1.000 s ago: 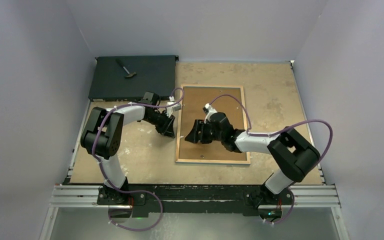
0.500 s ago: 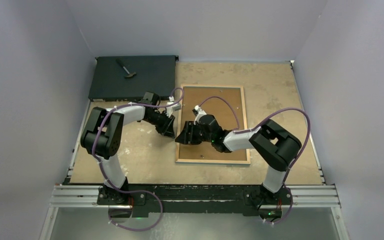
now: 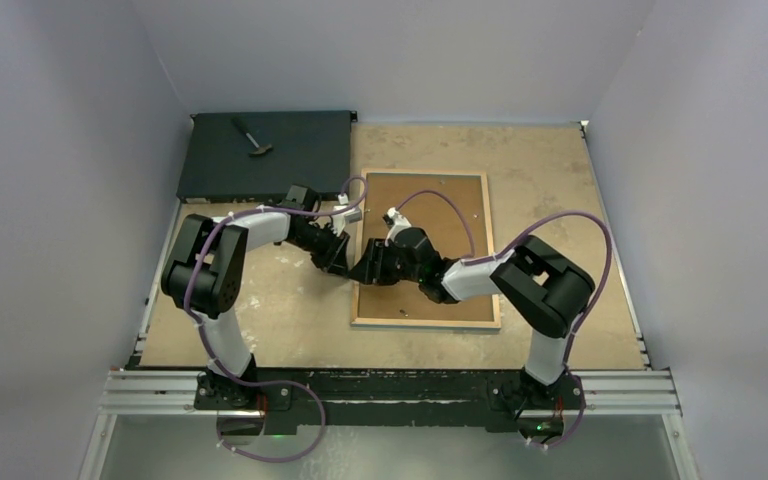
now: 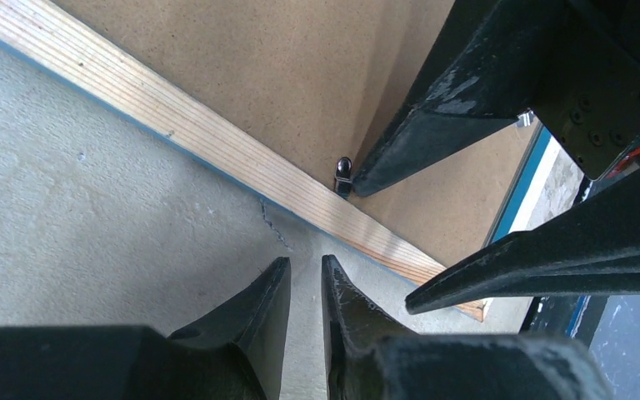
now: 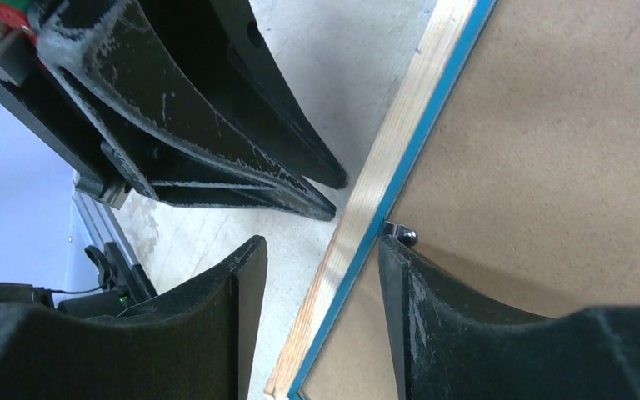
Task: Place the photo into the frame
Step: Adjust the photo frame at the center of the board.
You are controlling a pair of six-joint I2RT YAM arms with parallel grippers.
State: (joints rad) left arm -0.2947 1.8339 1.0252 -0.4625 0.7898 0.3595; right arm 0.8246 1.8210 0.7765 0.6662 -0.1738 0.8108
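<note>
Wooden frame [image 5: 365,218] edge (back up) between right pincer [image 5: 317,275] fingers.

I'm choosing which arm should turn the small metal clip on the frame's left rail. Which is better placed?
Right, probably. The right gripper stands open astride the frame rail, one finger beside the clip. The left gripper, nearly shut, sits off the frame.

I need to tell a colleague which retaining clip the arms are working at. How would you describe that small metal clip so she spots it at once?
Start at the frame, lying face down mid-table with its brown backing panel up. Follow its left wooden rail to where both arms meet. The clip is the small dark metal tab on the panel against that rail's inner edge, by a right gripper fingertip, the only metal there.
</note>
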